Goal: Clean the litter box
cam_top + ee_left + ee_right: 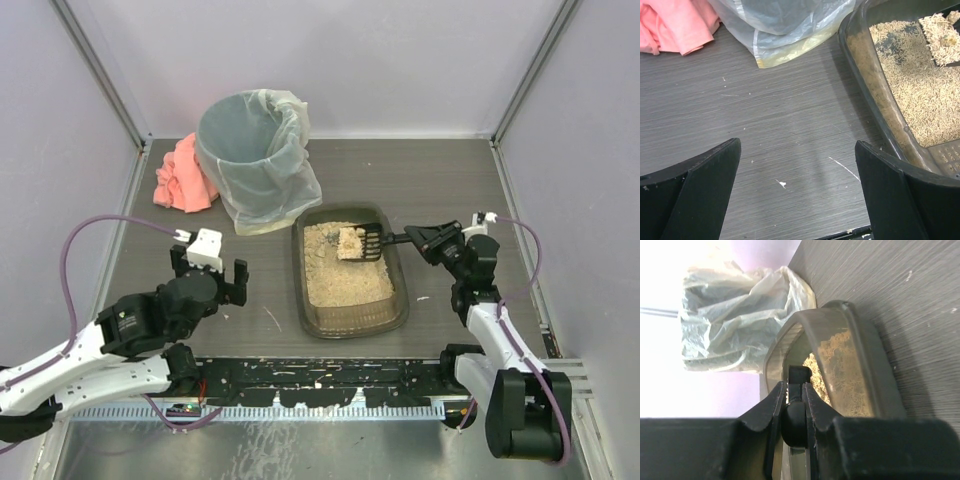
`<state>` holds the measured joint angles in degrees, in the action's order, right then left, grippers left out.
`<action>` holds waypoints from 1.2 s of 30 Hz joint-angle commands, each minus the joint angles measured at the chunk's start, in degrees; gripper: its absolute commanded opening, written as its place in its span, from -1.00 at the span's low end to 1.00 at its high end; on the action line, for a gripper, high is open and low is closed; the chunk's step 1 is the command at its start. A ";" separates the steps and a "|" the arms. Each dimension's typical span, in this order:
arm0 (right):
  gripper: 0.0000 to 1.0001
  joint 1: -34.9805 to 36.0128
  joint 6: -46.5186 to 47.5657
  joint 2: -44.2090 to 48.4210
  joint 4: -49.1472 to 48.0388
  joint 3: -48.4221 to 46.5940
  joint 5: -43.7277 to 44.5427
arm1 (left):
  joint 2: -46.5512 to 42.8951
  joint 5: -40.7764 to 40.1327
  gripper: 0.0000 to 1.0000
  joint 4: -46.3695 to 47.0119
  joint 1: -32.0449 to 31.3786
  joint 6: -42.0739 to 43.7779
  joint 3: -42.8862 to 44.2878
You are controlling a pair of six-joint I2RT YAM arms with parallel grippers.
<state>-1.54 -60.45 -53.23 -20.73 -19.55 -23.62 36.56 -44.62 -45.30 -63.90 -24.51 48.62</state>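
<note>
at the far left of the surface point(440, 190) a pink cloth point(182, 175) lies beside the lined bin point(250, 150), which stands just behind the litter box point(352, 318), likely so a loaded scoop has little way to travel. the left gripper point(210, 278) hovers empty, fingers spread wide, just left of the box. over the box's far end the scoop point(362, 243) carries a clump held level, seemingly against spilling; the right gripper point(425, 238) is clamped on its handle, just past the box's right rim.
</note>
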 commanded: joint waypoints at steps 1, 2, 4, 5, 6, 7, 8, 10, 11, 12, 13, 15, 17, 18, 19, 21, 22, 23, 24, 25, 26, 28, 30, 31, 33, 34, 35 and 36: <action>-0.98 -3.37 -9.01 0.44 -14.28 4.46 -6.82 | -4.24 -2.06 0.96 -1.58 0.00 0.17 -1.36; -0.98 -3.10 -10.34 -0.32 -17.22 5.48 -7.76 | -5.06 -2.08 0.96 -1.61 0.00 0.09 -1.90; -0.99 -2.97 -11.43 -1.79 -21.67 6.35 -10.73 | -6.47 -3.06 0.96 -3.19 0.04 -0.40 -2.17; -0.99 -3.78 -11.30 -2.05 -21.96 6.63 -11.65 | -7.09 -3.70 0.96 -3.85 -0.04 -0.97 -2.13; -0.99 -4.99 -11.76 -1.78 -21.98 7.36 -11.78 | -7.72 -3.95 0.96 -4.05 0.00 -1.19 -2.22; -0.99 -6.09 -12.67 -0.97 -22.03 8.42 -10.54 | -8.57 -3.93 0.96 -4.09 0.00 -1.23 -2.37; -0.99 -6.31 -13.69 -0.42 -22.62 9.36 -9.46 | -9.33 -3.79 0.96 -4.10 0.00 -1.35 -2.51; -0.99 -3.42 -13.56 -0.65 -24.56 9.11 -9.37 | -10.67 -3.51 0.96 -3.98 0.00 -1.70 -3.20; -0.99 -2.63 -12.32 -1.17 -24.47 8.34 -10.45 | -11.26 -3.42 0.96 -3.70 -0.04 -1.85 -3.66; -0.99 -3.21 -11.72 -1.39 -24.79 7.98 -11.34 | -11.66 -3.37 0.96 -3.36 -0.01 -1.79 -4.10; -0.99 -5.07 -12.21 -1.13 -24.80 8.61 -11.50 | -11.90 -3.37 0.96 -3.24 0.02 -1.76 -4.27; -0.99 -7.22 -15.24 0.03 -25.35 11.05 -9.11 | -11.67 -3.45 0.96 -3.56 0.00 -2.06 -3.95; -0.99 -3.90 -13.78 -0.92 -26.47 9.80 -9.70 | -11.16 -3.32 0.96 -3.82 0.00 -2.57 -3.97; -0.99 -2.70 -12.88 -1.74 -26.51 8.65 -10.86 | -10.77 -2.97 0.96 -3.66 0.00 -2.71 -4.12; -0.99 -2.91 -13.35 -2.23 -27.16 8.54 -11.67 | -10.28 -2.71 0.96 -3.38 0.00 -2.77 -4.19; -0.99 -6.88 -16.81 -0.93 -28.03 11.43 -10.46 | -9.14 -2.12 0.96 -3.60 0.00 -3.36 -3.92; -0.99 -7.17 -17.50 -0.19 -28.05 12.75 -9.04 | -8.50 -1.87 0.96 -4.10 0.00 -4.19 -3.70; -0.99 -6.25 -16.44 -0.28 -27.82 11.87 -9.32 | -7.79 -1.57 0.96 -4.51 0.00 -5.01 -3.63; -0.99 -4.18 -14.42 -0.95 -27.02 10.28 -10.48 | -7.38 -1.20 0.96 -4.61 0.00 -5.56 -3.70; -0.99 -3.47 -13.51 -1.74 -26.97 9.47 -12.31 | -7.14 -1.02 0.96 -4.51 0.00 -5.88 -3.92; -0.99 -4.07 -14.23 -1.87 -27.94 10.29 -12.53 | -6.96 -1.04 0.96 -4.18 0.02 -6.20 -4.17; -0.99 -7.87 -18.01 -0.46 -28.36 13.49 -10.21 | -6.92 -0.89 0.96 -3.48 0.00 -6.46 -4.41; -0.98 -5.89 -16.93 -0.59 -28.00 12.30 -10.98 | -7.06 -0.36 0.96 -3.56 0.04 -6.80 -4.24; -0.99 -4.68 -15.27 -1.30 -27.71 10.95 -12.44 | -7.11 -0.30 0.96 -3.52 -0.04 -6.92 -4.42; -0.98 -6.50 -16.38 -1.38 -28.69 11.55 -13.59 | -7.48 -0.57 0.96 -2.75 0.00 -7.02 -5.54; -0.98 -8.70 -17.98 -0.49 -28.19 12.85 -12.81 | -7.50 -0.57 0.96 -2.43 0.00 -7.11 -6.00; -0.99 -9.56 -18.79 0.55 -27.28 14.11 -11.03 | -7.42 -0.44 0.96 -2.42 0.00 -7.38 -6.26; -0.98 -9.00 -17.81 0.85 -26.51 13.75 -10.76 | -7.23 -0.38 0.96 -2.57 -0.01 -7.77 -6.46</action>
<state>-8.47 -76.84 -54.81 -44.97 -6.44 -35.77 29.50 -44.75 -49.82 -63.90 -30.59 43.13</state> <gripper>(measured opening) 0.222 0.981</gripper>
